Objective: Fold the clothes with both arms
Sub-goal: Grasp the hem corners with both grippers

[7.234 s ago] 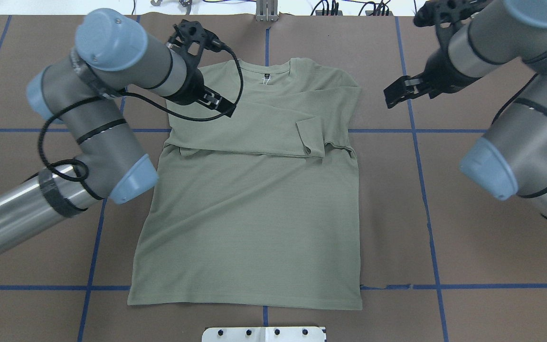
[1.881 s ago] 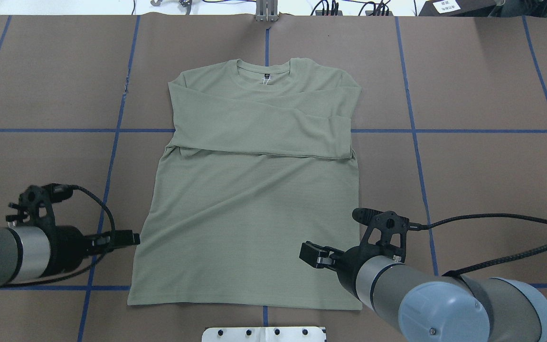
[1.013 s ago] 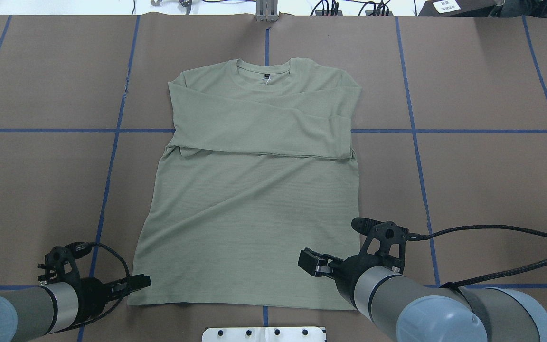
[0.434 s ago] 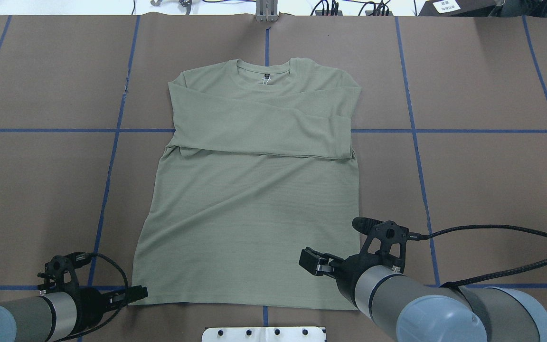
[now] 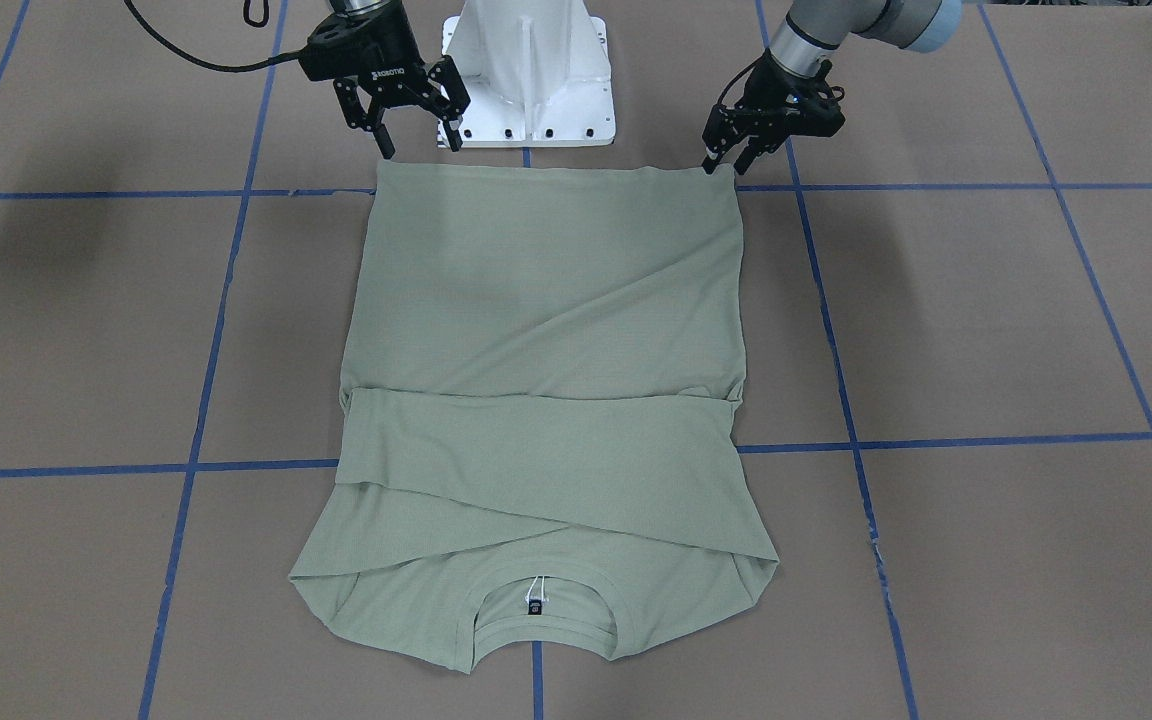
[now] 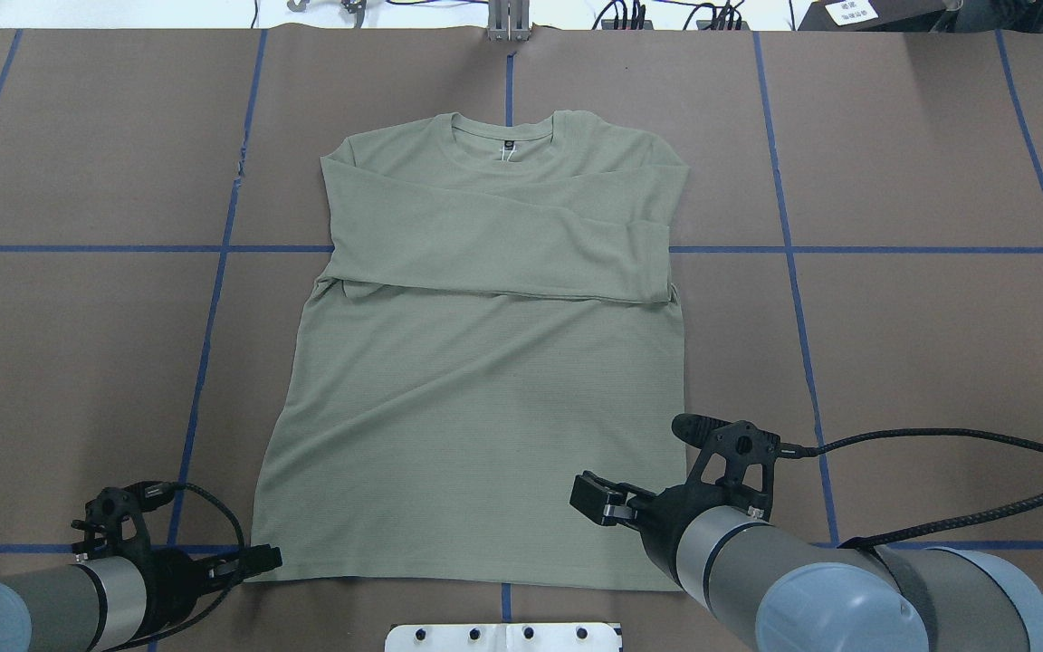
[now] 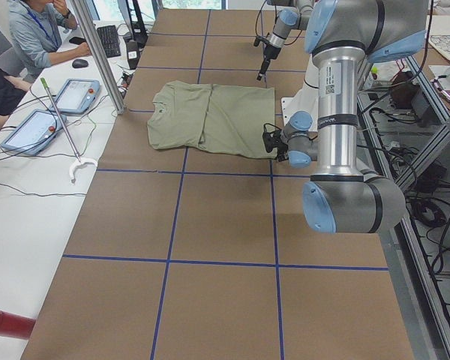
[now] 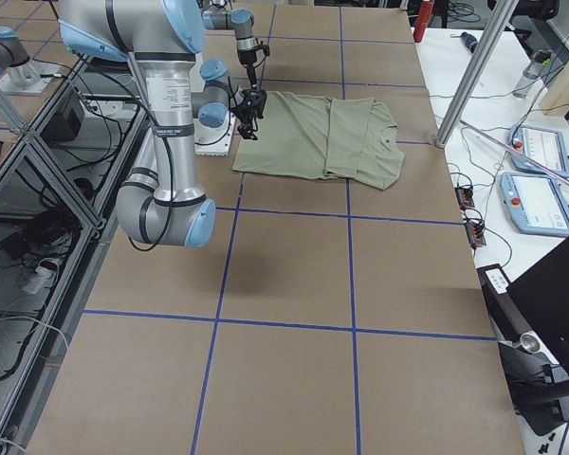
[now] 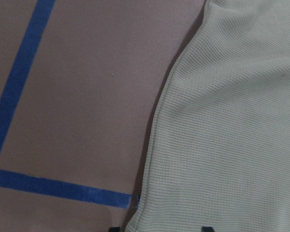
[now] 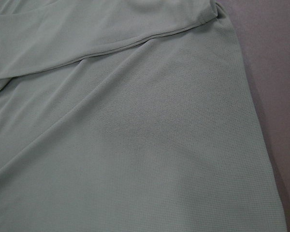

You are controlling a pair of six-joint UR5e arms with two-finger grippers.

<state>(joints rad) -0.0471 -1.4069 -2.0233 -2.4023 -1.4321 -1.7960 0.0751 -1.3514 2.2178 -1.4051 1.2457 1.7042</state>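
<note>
Brown paper is covering the desk (image 6: 938, 362), with blue tape lines (image 6: 847, 249) dividing it into large squares. The exterior left view is adding what the overhead view is not showing: a white side bench (image 7: 30, 195) along the desk's far edge, with seated operators (image 7: 34, 34) and teach pendants (image 7: 76, 94).

Item 1, left gripper (image 6: 259, 561): sitting low at the hem's left corner, released. The left wrist view is showing two dark fingertips (image 9: 207, 228) set apart, with the cloth's edge running between them. I cannot tell whether they are touching the fabric.

Item 2, shirt (image 6: 485, 407): sage-green knit, lying flat at the desk's middle, with both sleeves crossing the chest. Its long axis is running from the robot's side to the operators' side. The neckline, with its dark label (image 6: 509, 146), is pointing away from the robot. The hem (image 5: 556, 172) is lying just in front of the white pedestal (image 5: 531, 70), which only the front-facing view is showing whole.

Item 3, right gripper (image 6: 589, 496): hovering at the hem's right corner, jaws spread wide and holding nothing. The right wrist view is showing only cloth and a strip of desk.
</note>
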